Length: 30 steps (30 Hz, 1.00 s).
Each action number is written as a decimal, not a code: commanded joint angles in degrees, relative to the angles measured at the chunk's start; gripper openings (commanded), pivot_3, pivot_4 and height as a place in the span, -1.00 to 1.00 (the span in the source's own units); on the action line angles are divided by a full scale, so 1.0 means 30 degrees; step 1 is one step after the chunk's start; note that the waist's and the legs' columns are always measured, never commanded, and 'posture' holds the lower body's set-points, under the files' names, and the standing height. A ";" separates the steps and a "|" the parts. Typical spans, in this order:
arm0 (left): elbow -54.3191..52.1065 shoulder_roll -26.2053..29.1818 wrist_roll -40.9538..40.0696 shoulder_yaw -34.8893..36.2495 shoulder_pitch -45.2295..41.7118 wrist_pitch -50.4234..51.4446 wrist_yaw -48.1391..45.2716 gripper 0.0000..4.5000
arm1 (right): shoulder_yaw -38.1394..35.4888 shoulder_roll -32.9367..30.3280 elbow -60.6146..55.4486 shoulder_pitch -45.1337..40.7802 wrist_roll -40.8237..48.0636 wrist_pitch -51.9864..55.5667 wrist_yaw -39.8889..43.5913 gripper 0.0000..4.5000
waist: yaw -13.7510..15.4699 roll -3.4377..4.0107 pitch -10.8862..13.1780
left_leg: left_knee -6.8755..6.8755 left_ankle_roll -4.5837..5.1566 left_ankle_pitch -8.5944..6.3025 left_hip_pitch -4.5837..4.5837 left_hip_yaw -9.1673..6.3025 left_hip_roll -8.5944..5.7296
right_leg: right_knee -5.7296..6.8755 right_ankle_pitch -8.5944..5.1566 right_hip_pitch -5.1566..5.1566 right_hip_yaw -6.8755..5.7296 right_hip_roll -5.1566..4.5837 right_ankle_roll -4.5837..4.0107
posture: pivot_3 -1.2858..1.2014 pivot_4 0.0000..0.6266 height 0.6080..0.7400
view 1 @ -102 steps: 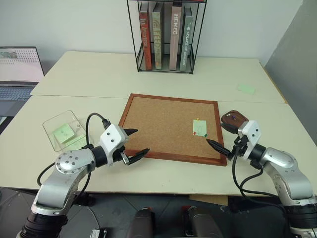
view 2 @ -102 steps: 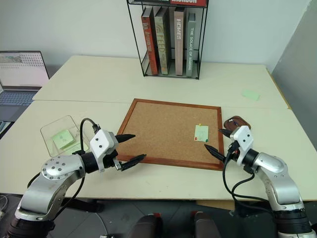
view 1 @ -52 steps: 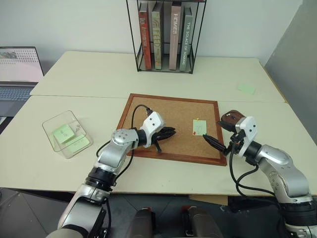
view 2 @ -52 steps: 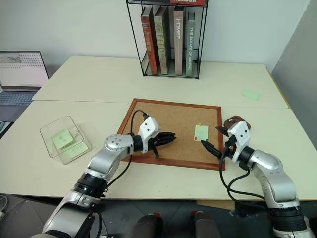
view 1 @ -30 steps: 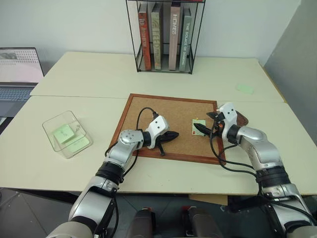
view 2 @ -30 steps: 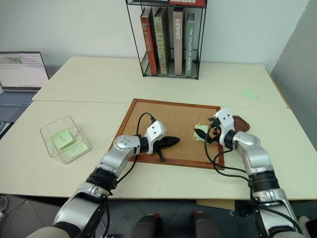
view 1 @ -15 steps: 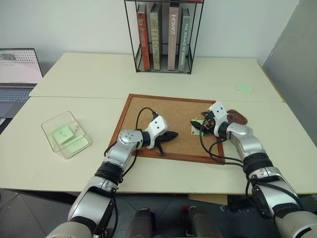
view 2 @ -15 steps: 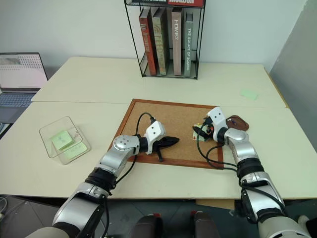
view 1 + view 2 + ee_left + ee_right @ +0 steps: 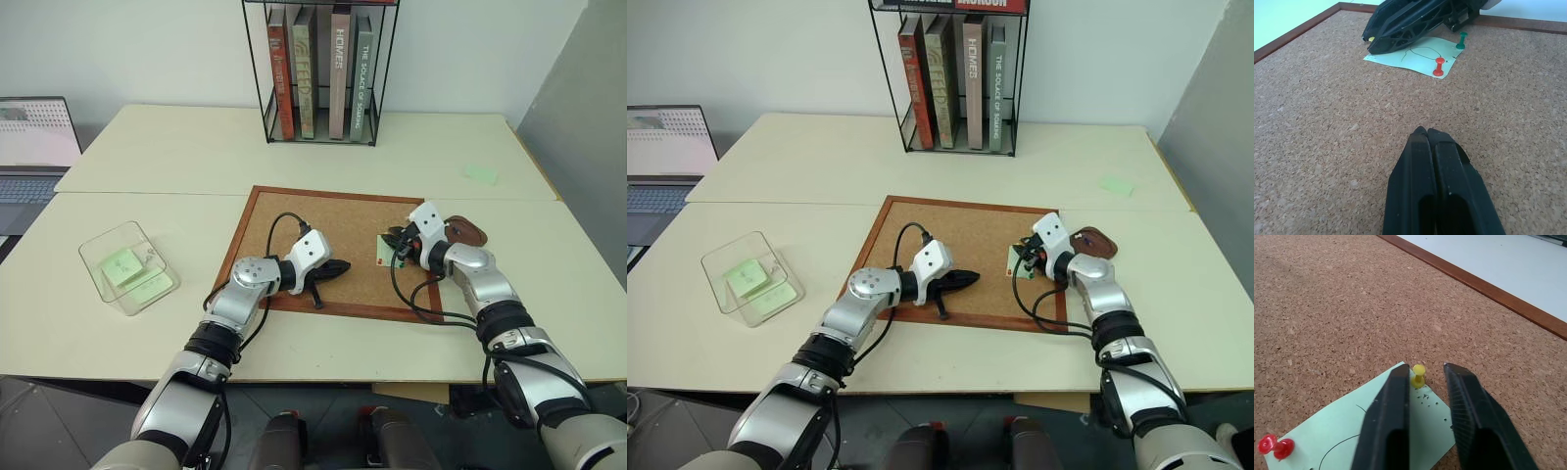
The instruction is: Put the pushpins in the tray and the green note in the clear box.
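green note [image 9: 1376, 431] pinned flat on corkboard [image 9: 1327, 298], yellow pushpin [image 9: 1418, 375] upright

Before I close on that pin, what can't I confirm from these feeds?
- Right gripper contact with the yellow pushpin: right wrist view shows a gap beside it.
- Pin depth in the green note: tips buried.
- Tray contents: head view, too small to make out.
- Book titles: too small.

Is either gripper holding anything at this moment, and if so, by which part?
Nothing is held. The right gripper brackets the yellow pushpin, jaws not yet clamped. The left gripper is shut, empty.
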 commanded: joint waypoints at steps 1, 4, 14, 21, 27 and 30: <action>0.0030 0.0247 0.0621 -0.0294 0.0539 0.0207 -0.0117 -1.00 | -0.0376 0.0016 -0.0382 -0.0438 -0.0002 -0.0689 -0.0130 -0.96 | -0.0086 0.0000 0.0000 | 0.0000 0.0000 0.0000 0.0000 -0.0001 0.0000 | 0.0002 0.0000 0.0000 -0.0001 -0.0003 0.0000 | 0.03 -0.52 1.00; 0.0008 0.0281 0.0644 -0.0334 0.0592 0.0221 -0.0147 -1.00 | -0.0499 0.0121 -0.0461 -0.0394 0.0028 -0.0834 -0.0190 -0.98 | -0.0119 0.0000 0.0000 | 0.0001 0.0000 0.0000 0.0000 -0.0002 -0.0004 | 0.0005 0.0000 0.0001 -0.0002 -0.0009 0.0001 | 0.03 -0.52 1.00; -0.0309 0.0220 0.0728 -0.0429 0.0798 0.0407 -0.0193 -1.00 | -0.1036 0.0193 -0.1696 -0.0269 0.0691 -0.0633 -0.0131 -0.98 | -0.0128 0.0001 0.0001 | -0.0002 0.0000 0.0000 -0.0005 0.0002 -0.0004 | 0.0005 0.0000 -0.0008 0.0002 -0.0011 0.0002 | 0.03 -0.52 1.00; -0.0493 0.0187 0.0771 -0.0423 0.0965 0.0473 -0.0234 -1.00 | -0.1537 0.0110 -0.3103 0.0173 0.1190 0.0192 -0.0361 -0.98 | -0.0128 0.0004 0.0003 | -0.0006 0.0000 0.0000 -0.0019 0.0003 -0.0009 | 0.0004 0.0000 -0.0021 0.0001 -0.0016 0.0001 | 0.03 -0.52 1.00; -0.0576 0.0086 0.0812 -0.0495 0.1074 0.0452 -0.0235 -1.00 | -0.2057 0.0001 -0.4836 0.0764 0.1790 0.1261 -0.0581 -0.98 | -0.0125 0.0004 0.0000 | -0.0007 0.0000 0.0000 -0.0014 -0.0005 -0.0010 | 0.0003 -0.0001 -0.0018 -0.0004 -0.0019 0.0003 | 0.03 -0.52 1.00; -0.0642 0.0097 0.0836 -0.0516 0.1104 0.0458 -0.0257 -1.00 | -0.2369 -0.0125 -0.5645 0.1043 0.2042 0.1801 -0.0708 -0.98 | -0.0123 0.0004 0.0000 | -0.0009 0.0000 0.0000 -0.0012 -0.0006 -0.0009 | 0.0003 -0.0002 -0.0017 -0.0008 -0.0018 0.0003 | 0.03 -0.52 1.00</action>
